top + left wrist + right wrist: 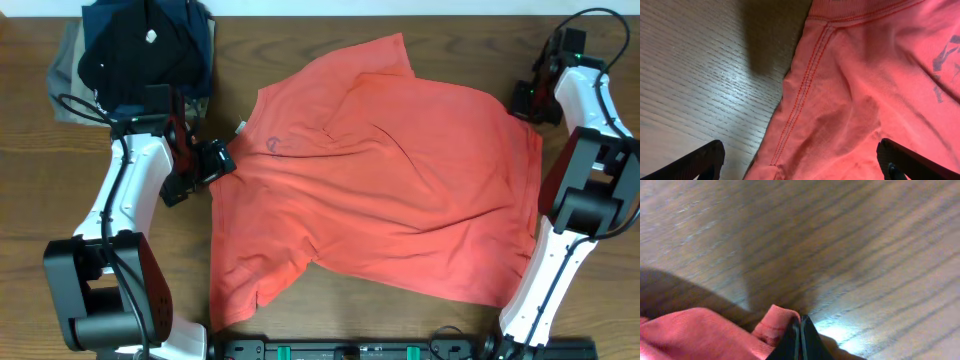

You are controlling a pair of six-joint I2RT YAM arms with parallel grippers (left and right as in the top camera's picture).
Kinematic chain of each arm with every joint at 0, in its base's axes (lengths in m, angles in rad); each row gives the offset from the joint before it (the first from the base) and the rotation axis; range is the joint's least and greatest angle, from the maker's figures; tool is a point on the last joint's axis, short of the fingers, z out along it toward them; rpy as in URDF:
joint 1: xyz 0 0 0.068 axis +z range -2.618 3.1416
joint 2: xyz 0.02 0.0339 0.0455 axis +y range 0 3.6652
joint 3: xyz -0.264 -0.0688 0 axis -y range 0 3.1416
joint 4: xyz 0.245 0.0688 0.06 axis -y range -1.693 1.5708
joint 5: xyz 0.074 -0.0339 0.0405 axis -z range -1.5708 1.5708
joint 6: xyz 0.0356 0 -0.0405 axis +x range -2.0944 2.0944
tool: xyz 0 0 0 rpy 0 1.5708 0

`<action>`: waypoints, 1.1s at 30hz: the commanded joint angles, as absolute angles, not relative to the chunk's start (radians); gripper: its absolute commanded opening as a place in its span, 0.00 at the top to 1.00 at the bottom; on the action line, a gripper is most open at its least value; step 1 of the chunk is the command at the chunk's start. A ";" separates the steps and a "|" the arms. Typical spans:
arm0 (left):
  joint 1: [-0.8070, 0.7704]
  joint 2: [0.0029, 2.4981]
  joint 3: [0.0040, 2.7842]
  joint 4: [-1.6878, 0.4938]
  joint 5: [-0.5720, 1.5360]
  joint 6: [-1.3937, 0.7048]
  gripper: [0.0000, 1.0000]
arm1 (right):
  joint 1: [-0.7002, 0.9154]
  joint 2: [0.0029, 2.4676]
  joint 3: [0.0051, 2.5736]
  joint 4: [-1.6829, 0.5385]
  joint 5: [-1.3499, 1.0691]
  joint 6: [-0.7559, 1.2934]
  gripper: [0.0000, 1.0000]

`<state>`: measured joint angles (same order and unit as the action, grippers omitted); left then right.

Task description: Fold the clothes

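The coral-red soft-cloth T-shirt (380, 190) is spread rumpled on the worktop (300, 30). The left hand (800, 167) is held wide open, empty, over its left seam. The right hand (801, 336) is shut on its far-right edge. Limp cloth is likely best taken at corners.

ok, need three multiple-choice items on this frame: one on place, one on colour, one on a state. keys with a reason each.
1. In the overhead view the folded pile lies:
A) at the table's upper left
B) on the T-shirt
C) at the lower right

2. The spread T-shirt is:
A) navy
B) coral red
C) white

3. The left end effector is:
A) shut on cloth
B) open
C) out of view

Key:
1 A, the pile sits top left, apart from the shirt.
2 B, the cloth shows red in every view.
3 B, its fingers stand wide apart over the shirt's seam.
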<state>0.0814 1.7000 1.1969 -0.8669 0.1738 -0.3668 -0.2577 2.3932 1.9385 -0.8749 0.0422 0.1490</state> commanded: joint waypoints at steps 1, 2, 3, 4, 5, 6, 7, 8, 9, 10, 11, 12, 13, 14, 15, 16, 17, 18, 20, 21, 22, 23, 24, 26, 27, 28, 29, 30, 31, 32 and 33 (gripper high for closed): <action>0.079 1.713 1.187 -0.870 0.172 -0.372 0.03 | -0.268 2.436 1.944 -0.880 0.147 0.179 0.99; 0.079 1.713 1.187 -0.870 0.172 -0.373 0.03 | -0.271 2.436 1.949 -0.879 0.160 0.179 0.99; 0.079 1.713 1.187 -0.870 0.172 -0.372 0.03 | -0.275 2.436 1.958 -0.879 0.181 0.181 0.99; 0.079 1.713 1.187 -0.870 0.172 -0.373 0.03 | -0.280 2.436 1.971 -0.881 0.199 0.187 0.99; 0.079 1.713 1.187 -0.870 0.172 -0.372 0.02 | -0.286 2.436 1.992 -0.888 0.213 0.187 0.99; 0.079 1.713 1.187 -0.870 0.172 -0.373 0.02 | -0.293 2.436 2.019 -0.899 0.222 0.187 0.99; 0.079 1.713 1.187 -0.870 0.172 -0.372 0.03 | -0.299 2.436 2.046 -0.912 0.223 0.187 0.99; 0.079 1.713 1.187 -0.870 0.172 -0.373 0.03 | -0.306 2.436 2.079 -0.927 0.223 0.189 0.99; 0.079 1.713 1.187 -0.870 0.172 -0.372 0.02 | -0.315 2.436 2.117 -0.942 0.229 0.196 0.99; 0.079 1.713 1.187 -0.869 0.172 -0.372 0.02 | -0.321 2.436 2.141 -0.951 0.235 0.202 0.99; 0.079 1.713 1.187 -0.869 0.172 -0.372 0.03 | -0.329 2.436 2.168 -0.960 0.242 0.205 0.99; 0.079 1.713 1.187 -0.870 0.172 -0.372 0.02 | -0.337 2.436 2.199 -0.967 0.248 0.205 0.99; 0.079 1.713 1.187 -0.870 0.172 -0.372 0.03 | -0.346 2.436 2.231 -0.976 0.251 0.205 0.99; 0.079 1.713 1.187 -0.870 0.172 -0.372 0.02 | -0.353 2.436 2.253 -0.983 0.252 0.205 0.99; 0.079 1.713 1.187 -0.870 0.172 -0.372 0.02 | -0.360 2.436 2.277 -0.991 0.258 0.209 0.99; 0.079 1.713 1.187 -0.870 0.172 -0.372 0.03 | -0.365 2.436 2.294 -0.996 0.258 0.209 0.99; 0.079 1.713 1.187 -0.870 0.172 -0.372 0.03 | -0.371 2.436 2.312 -1.000 0.258 0.209 0.99; 0.079 1.713 1.187 -0.869 0.173 -0.372 0.03 | -0.374 2.436 2.328 -1.004 0.260 0.209 0.99; 0.079 1.713 1.187 -0.870 0.173 -0.372 0.03 | -0.379 2.436 2.346 -1.007 0.274 0.209 0.99; 0.079 1.713 1.187 -0.870 0.173 -0.372 0.03 | -0.381 2.436 2.353 -1.007 0.284 0.209 0.99; 0.079 1.713 1.187 -0.870 0.172 -0.372 0.03 | -0.381 2.436 2.360 -1.008 0.289 0.208 0.93; 0.079 1.713 1.187 -0.871 0.173 -0.372 0.03 | -0.381 2.436 2.363 -1.009 0.289 0.208 0.81; 0.079 1.713 1.187 -0.871 0.173 -0.372 0.03 | -0.381 2.436 2.365 -1.012 0.289 0.208 0.73; 0.079 1.713 1.187 -0.873 0.173 -0.372 0.02 | -0.381 2.436 2.370 -1.028 0.289 0.209 0.29; 0.079 1.713 1.187 -0.874 0.173 -0.372 0.03 | -0.381 2.436 2.371 -1.039 0.291 0.210 0.08; 0.079 1.713 1.187 -0.878 0.173 -0.372 0.03 | -0.381 2.436 2.374 -1.053 0.301 0.221 0.01; 0.079 1.713 1.187 -0.881 0.173 -0.372 0.03 | -0.382 2.435 2.379 -1.076 0.323 0.248 0.01; 0.079 1.713 1.187 -0.884 0.173 -0.371 0.02 | -0.382 2.435 2.386 -1.098 0.336 0.273 0.01; 0.079 1.713 1.187 -0.885 0.173 -0.372 0.02 | -0.383 2.433 2.399 -1.131 0.336 0.295 0.01; 0.079 1.712 1.187 -0.885 0.172 -0.372 0.02 | -0.383 2.433 2.416 -1.166 0.319 0.317 0.01; 0.079 1.710 1.188 -0.884 0.171 -0.372 0.02 | -0.383 2.431 2.436 -1.198 0.290 0.321 0.01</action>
